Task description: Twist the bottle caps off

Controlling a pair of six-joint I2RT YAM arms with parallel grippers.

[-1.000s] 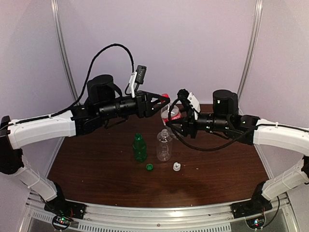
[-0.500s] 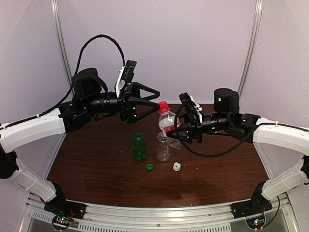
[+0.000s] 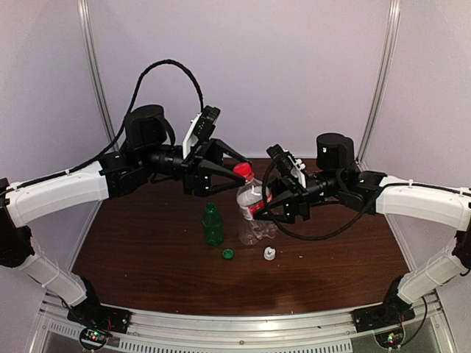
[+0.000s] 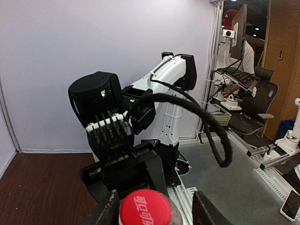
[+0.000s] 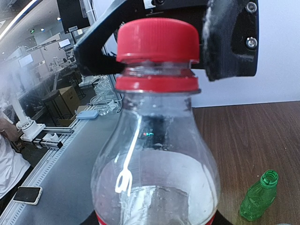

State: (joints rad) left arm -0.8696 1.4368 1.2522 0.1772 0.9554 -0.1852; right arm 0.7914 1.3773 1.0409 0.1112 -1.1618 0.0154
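With the right gripper clamped on the bottle, the left gripper stands part-open astride the cap and should close squarely, centred, before twisting.

A red cap, a clear red-labelled bottle, a green bottle, a green cap, a white cap, a dark brown table.

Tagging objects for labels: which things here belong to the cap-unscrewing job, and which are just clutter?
Job: red cap, red-label bottle, green bottle, clear bottle, green cap, white cap.
Clutter: phone, office chair, both in the background.
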